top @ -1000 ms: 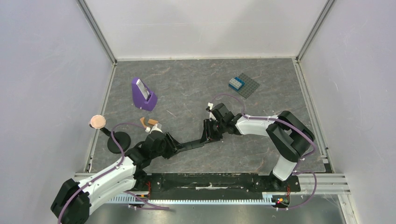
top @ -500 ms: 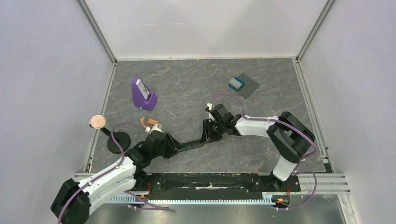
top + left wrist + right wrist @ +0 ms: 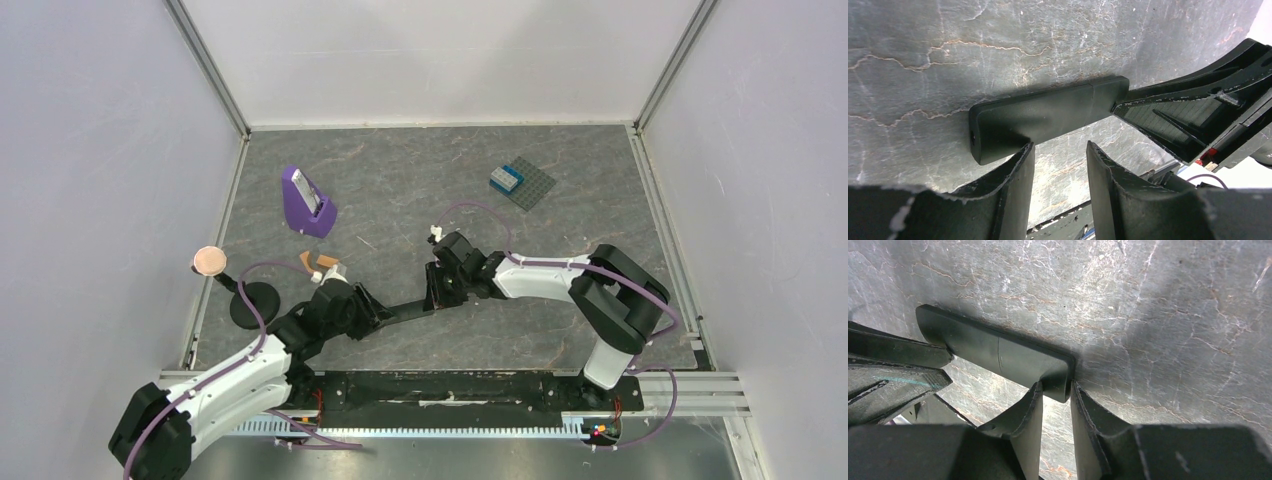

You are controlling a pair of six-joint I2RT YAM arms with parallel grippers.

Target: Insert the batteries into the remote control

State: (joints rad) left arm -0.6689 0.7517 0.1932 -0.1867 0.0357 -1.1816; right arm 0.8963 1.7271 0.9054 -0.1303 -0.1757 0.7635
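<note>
**Slim flat black plastic remote control (image 3: 1048,112), not held**

Located low on the grey marbled table (image 3: 400,200), between the arms. Right gripper (image 3: 1055,388) is slightly open at one end; left gripper (image 3: 1059,147) gapes beside the other. Risk: a touch at the end could make it swivel or slip.

Bright and even from above in the top view, with soft short shadows on the table (image 3: 400,180). Dimmer in both wrist views: pale glare on the stone, near fingers (image 3: 1013,200) blurred, a dark smudge, perhaps shadow, beside the remote control (image 3: 998,352).
</note>
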